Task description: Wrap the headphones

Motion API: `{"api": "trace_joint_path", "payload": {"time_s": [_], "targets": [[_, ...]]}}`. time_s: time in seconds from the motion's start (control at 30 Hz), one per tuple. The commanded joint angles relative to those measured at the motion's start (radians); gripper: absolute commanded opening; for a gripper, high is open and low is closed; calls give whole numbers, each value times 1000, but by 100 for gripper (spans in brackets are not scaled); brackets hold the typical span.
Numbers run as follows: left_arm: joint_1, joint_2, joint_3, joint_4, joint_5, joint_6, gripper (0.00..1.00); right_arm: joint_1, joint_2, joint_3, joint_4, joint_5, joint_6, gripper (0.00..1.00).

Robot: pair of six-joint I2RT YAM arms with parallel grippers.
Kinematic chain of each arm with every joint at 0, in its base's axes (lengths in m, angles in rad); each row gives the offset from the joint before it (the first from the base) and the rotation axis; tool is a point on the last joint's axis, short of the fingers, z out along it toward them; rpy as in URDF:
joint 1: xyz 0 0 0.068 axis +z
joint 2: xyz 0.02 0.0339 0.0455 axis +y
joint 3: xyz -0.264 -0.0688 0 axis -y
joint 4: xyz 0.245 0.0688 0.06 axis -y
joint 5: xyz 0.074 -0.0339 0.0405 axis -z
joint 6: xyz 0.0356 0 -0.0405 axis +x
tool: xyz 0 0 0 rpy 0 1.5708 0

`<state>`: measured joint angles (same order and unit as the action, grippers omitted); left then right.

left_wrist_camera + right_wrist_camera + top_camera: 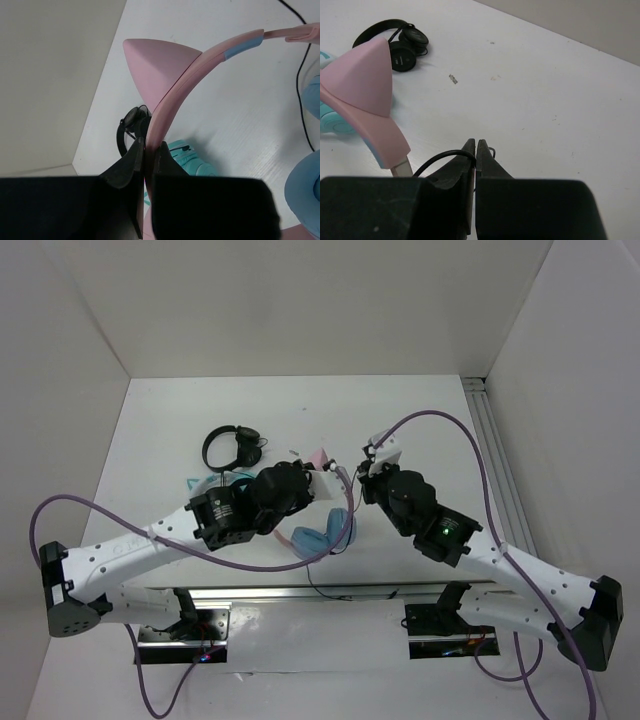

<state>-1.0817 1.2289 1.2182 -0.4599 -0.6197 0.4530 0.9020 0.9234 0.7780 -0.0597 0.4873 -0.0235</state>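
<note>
table (420, 410): white, walled on three sides; carries everything below.
L arm (130, 550): reaches in from near-left edge twd centre.
R arm (520, 570): reaches in from near-right, wrist close to L wrist.
headphones (325, 535): mid-table betw. the two wrists; pink headband (200, 65) lifted, blue ear cups (305, 185) low, on the near side.
teal headphones (187, 157): on table just behind L wrist, partly hidden.
black headphones (232, 445): flat on table, farther back-left, apart from the rest.
L gripper (148, 145): jaws clenched on headband, just below a cat ear (157, 62).
R gripper (475, 145): tips pressed together; thin black cable (440, 157) loops into the seam, looks pinched.
speck (453, 78): tiny bit on bare table; can't tell what.
</note>
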Motion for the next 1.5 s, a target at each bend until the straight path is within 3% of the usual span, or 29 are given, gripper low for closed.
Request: {"api": "trace_joint_path", "payload": {"time_s": [0.0,0.3,0.47,0.6,0.7,0.83,1.17,1.47], "targets": [[-15,-11,78,-19,90,-68,0,-6,-8,18,61,13,-16,0],[-15,17,182,-72,245,-155,0,-73,60,9,61,-258,-36,0],[-15,-23,185,-36,230,-204,0,-152,72,9,69,-432,-46,0],[-15,-95,149,84,192,-252,0,-298,61,-11,129,-750,-36,0],[-15,-115,136,139,173,-304,0,-412,97,-23,243,-1139,22,1],[-15,-124,145,199,173,-356,0,-480,207,-14,405,-1363,114,5],[-15,-213,84,412,-26,-549,0,-480,460,-101,987,-1484,433,11],[-15,-166,179,388,-216,-619,0,-443,690,-167,1360,-1475,619,20]]}}
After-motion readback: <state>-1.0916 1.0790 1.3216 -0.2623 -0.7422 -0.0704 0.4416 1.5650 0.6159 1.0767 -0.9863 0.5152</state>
